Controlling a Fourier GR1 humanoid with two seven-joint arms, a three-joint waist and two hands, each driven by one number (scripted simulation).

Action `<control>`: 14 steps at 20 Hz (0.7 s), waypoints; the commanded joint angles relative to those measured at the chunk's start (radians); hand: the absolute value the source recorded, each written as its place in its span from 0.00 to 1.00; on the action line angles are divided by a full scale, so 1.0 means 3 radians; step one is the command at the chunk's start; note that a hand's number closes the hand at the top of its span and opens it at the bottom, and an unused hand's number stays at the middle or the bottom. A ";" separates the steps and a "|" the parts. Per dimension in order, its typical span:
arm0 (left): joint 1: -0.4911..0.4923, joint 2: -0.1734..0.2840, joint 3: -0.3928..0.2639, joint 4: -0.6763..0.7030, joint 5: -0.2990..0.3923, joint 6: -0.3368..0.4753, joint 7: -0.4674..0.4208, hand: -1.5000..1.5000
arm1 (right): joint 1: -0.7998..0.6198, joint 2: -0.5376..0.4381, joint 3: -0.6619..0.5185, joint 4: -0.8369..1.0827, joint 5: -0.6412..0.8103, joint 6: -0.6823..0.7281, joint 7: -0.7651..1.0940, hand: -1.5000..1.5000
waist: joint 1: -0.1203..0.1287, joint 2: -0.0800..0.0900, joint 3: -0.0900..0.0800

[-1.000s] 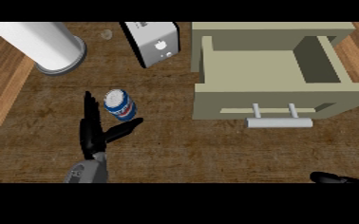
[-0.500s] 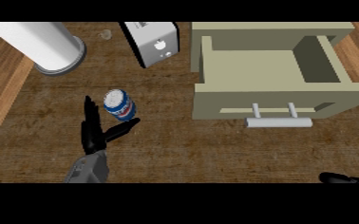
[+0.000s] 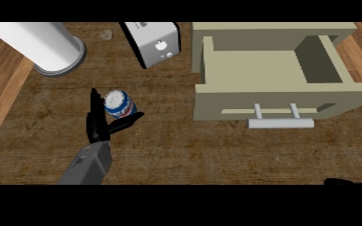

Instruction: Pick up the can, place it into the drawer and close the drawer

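At the lower left of the frame the left robot hand [image 3: 99, 124] has straight fingers beside the blue and white can [image 3: 118, 105] and its thumb under it, released, not curled round it; only a dark tip of the right robot hand [image 3: 343, 182] shows at the lower right edge, its fingers impossible to judge. The can stands upright on the wooden tabletop [image 3: 184, 148], left of centre. Farther up, the beige drawer [image 3: 272, 79] stands pulled open at the right, with a silver and black box at top centre and a white cylinder [image 3: 42, 45] at the upper left.

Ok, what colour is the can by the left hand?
Blue with white and red, silver top; head view.

Head view, steeply down on counter [image 3: 212, 148]
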 commanded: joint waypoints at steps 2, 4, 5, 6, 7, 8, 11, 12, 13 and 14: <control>-0.0316 0.0029 -0.0022 0.0231 -0.0018 -0.0175 0.0082 0.00 | 0.0183 0.0060 0.0000 -0.0163 0.0012 0.0057 -0.0011 0.00 | -0.0019 0.0002 0.0000; -0.0283 0.0311 -0.0002 0.0322 -0.0013 -0.0540 0.0106 0.00 | 0.0048 0.0041 0.0023 -0.0028 0.0035 0.0032 0.0019 0.00 | -0.0007 0.0003 0.0000; -0.0328 0.0096 0.0063 0.0604 -0.0014 -0.0448 -0.0262 0.00 | 0.0057 0.0256 0.0299 0.0003 0.0361 -0.0054 -0.0221 0.00 | -0.0026 0.0016 -0.0003; -0.0394 0.0105 -0.0026 0.0288 -0.0023 -0.0376 0.0071 1.00 | 0.0031 0.0187 0.0250 -0.0061 0.0351 -0.0084 -0.0048 0.00 | 0.0003 0.0000 0.0000; -0.0389 0.0097 0.0050 0.0563 0.0013 -0.0568 -0.0143 1.00 | -0.0128 0.0092 0.0165 -0.0002 0.0192 -0.0067 0.0044 0.00 | -0.0014 0.0010 -0.0002; -0.0432 0.0103 0.0064 0.0652 0.0008 -0.0647 -0.0229 1.00 | -0.0016 0.0168 0.0210 0.0042 0.0279 -0.0049 -0.0119 0.00 | -0.0027 0.0014 -0.0002; -0.0543 0.0079 0.0104 0.0690 0.0033 -0.0678 -0.0280 1.00 | 0.0033 0.0039 0.0042 -0.0248 0.0095 -0.0004 0.0090 0.00 | -0.0040 0.0011 -0.0003; -0.0538 0.0166 0.0059 0.0578 0.0017 -0.0779 -0.0165 1.00 | -0.0019 0.0120 0.0143 0.0015 0.0242 -0.0019 -0.0094 0.00 | -0.0010 0.0005 0.0000; -0.0639 0.0038 0.0105 0.0739 0.0017 -0.0636 -0.0316 1.00 | -0.0039 0.0039 0.0068 -0.0184 0.0155 -0.0047 0.0165 0.00 | -0.0035 0.0012 -0.0003; -0.0511 0.0187 0.0133 0.0784 0.0032 -0.0855 -0.0405 1.00 | 0.0066 0.0178 0.0144 -0.0146 0.0239 -0.0050 -0.0075 0.00 | -0.0029 0.0012 -0.0002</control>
